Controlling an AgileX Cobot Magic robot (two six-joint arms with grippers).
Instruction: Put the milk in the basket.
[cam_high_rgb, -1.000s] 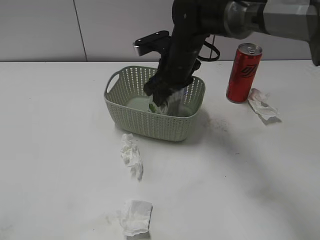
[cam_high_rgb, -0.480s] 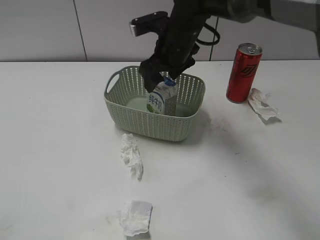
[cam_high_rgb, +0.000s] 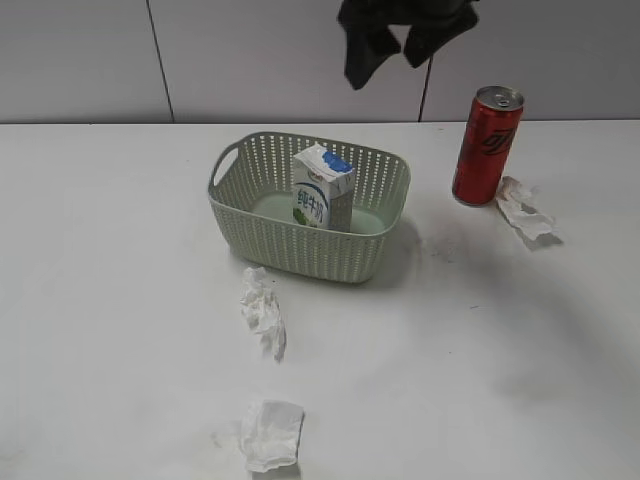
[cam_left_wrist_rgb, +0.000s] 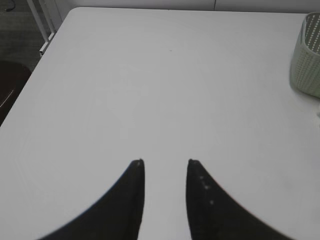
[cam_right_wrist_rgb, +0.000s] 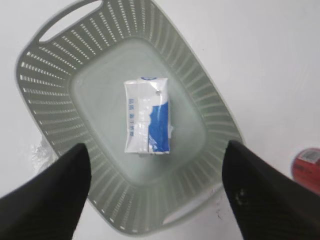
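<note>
Right gripper (cam_high_rgb: 405, 45) at top centre of exterior frame, jaws spread wide, empty, well above basket (cam_high_rgb: 290, 250). Milk (cam_high_rgb: 323, 188) stood upright on basket floor, mid-frame, apart from walls. Left gripper (cam_left_wrist_rgb: 165, 162) at lower centre of its wrist view, fingers narrowly parted, nothing between. Carton judged light, stiff-walled, crushable, smooth; best pinched across flat sides below blue top.

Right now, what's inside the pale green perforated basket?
One small white-and-blue milk carton, upright on the pale green perforated plastic basket floor. Nothing else visible; the floor beneath the carton is covered.
</note>
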